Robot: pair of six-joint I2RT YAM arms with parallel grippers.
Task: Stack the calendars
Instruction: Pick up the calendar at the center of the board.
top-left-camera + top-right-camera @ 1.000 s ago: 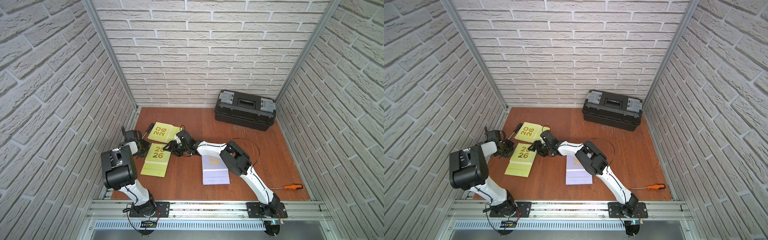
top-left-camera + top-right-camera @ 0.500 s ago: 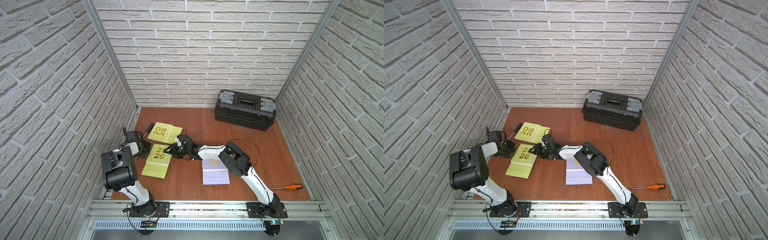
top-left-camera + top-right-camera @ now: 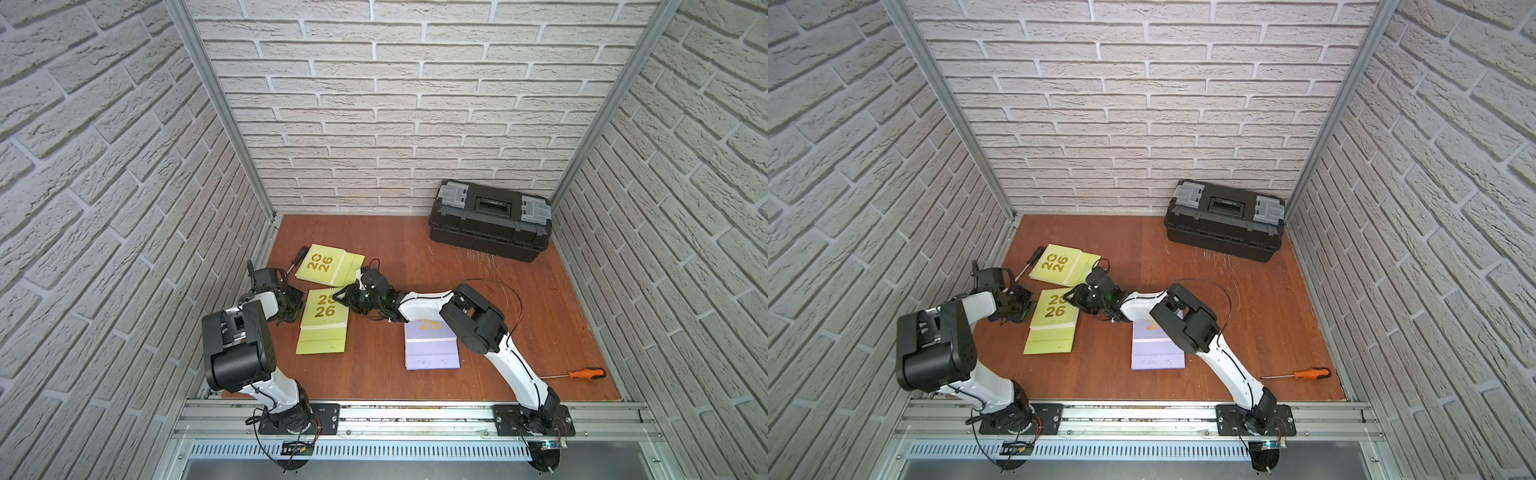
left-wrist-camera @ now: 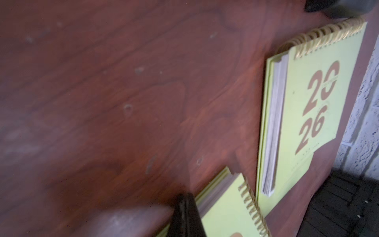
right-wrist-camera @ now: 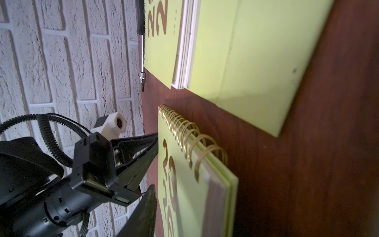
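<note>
The left gripper (image 3: 296, 305) is clenched shut at the edge of the near lime calendar (image 3: 324, 322). The right gripper (image 3: 341, 297) is set over its spiral corner, and it is still closing, not gripping yet. A second lime calendar (image 3: 328, 264) is laid just behind, and a lavender calendar (image 3: 430, 349) well apart to the right. The black toolbox (image 3: 490, 224) is closed at the back wall, its contents hidden.

right claw (image 3: 338, 297) narrower, near lime calendar (image 3: 323, 328) shifted right
</note>
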